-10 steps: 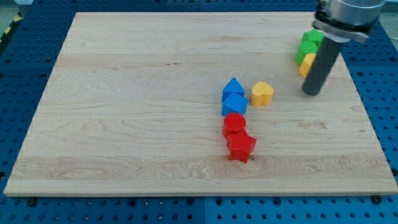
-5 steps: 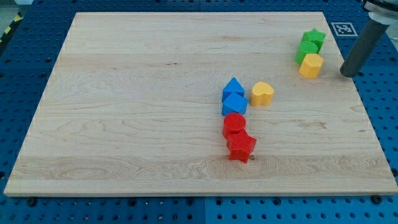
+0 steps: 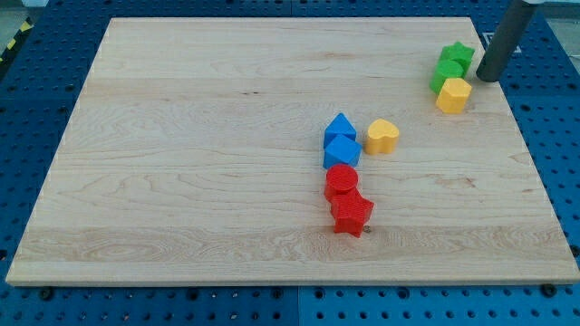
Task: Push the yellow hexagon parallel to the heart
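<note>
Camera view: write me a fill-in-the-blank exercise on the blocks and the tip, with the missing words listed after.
1. The yellow hexagon touches a block coloured ____.
2. My tip stands to the view's ____ of the green blocks.
3. The yellow heart lies just to the view's right of the two ____ blocks.
4. The red star lies toward the view's ____ from the red round block.

Missing words: green; right; blue; bottom
</note>
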Robot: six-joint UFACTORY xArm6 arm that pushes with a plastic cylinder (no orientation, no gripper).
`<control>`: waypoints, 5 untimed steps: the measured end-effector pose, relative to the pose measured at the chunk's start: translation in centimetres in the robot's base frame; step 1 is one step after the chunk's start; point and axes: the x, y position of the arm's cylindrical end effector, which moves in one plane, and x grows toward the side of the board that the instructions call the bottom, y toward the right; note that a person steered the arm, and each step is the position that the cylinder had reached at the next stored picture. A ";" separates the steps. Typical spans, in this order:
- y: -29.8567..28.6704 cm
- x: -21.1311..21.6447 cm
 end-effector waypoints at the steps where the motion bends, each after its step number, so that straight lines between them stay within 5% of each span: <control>1: 0.0 -0.1; 5: -0.6 -0.4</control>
